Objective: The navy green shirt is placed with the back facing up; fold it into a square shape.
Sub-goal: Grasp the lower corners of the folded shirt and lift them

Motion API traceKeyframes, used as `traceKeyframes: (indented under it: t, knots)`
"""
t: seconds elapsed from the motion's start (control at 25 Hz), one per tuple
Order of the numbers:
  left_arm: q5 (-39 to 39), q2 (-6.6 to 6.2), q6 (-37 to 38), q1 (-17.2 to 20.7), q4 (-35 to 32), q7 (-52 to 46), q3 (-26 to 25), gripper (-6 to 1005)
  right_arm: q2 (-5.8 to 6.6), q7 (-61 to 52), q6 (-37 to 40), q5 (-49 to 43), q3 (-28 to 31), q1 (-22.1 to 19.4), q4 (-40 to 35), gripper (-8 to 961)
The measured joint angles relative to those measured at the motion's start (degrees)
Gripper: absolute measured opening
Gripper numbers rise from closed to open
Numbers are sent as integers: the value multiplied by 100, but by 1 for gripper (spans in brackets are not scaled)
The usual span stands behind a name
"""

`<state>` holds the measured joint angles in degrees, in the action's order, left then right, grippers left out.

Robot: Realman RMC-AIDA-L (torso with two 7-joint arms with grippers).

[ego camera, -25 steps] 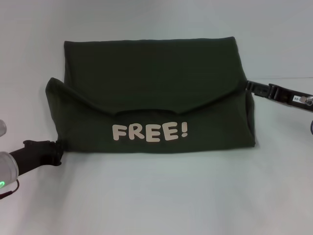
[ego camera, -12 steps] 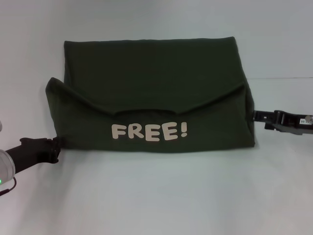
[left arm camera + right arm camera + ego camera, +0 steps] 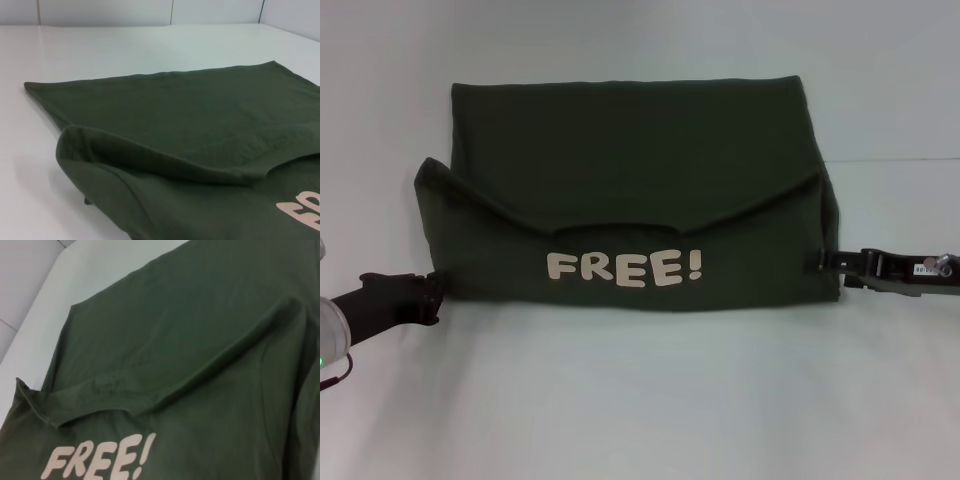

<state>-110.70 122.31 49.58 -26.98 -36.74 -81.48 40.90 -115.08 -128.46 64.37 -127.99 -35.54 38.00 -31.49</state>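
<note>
Navy green shirt (image 3: 630, 180) half-folded, pincers (image 3: 438, 290) at corners

Over the past second the right gripper (image 3: 826, 262) has dropped from high on the right edge of the green shirt (image 3: 630, 165) to a spot low on that edge, close to the near corner, where its tip now hovers over the cloth. The left gripper (image 3: 433, 291) has slid a little up and outward along the table (image 3: 640, 400), still at the shirt's near left corner, its arm now lying flatter. The shirt's near edge has risen slightly on the left side, so the lettered flap's bottom line runs straighter than before.
</note>
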Motion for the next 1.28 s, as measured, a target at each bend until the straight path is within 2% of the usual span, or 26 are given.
traceKeyframes:
  t: [0.32,0.56,0.84,1.28]
  knots:
    - [5,-14,-11,0,0,0,-4,-2,-23,53,-215,6,-9,-6,143,915]
    - [5,-14,-11,0,0,0,4,-2,-144,132,-410,18,-62,117,197,914]
    - [5,-20,-10,0,7,0,2,-1,-202,134,-461,15,-70,128,204,912]
    - [5,-23,-10,0,8,15,30,-2,-233,138,-509,9,-165,141,266,906]
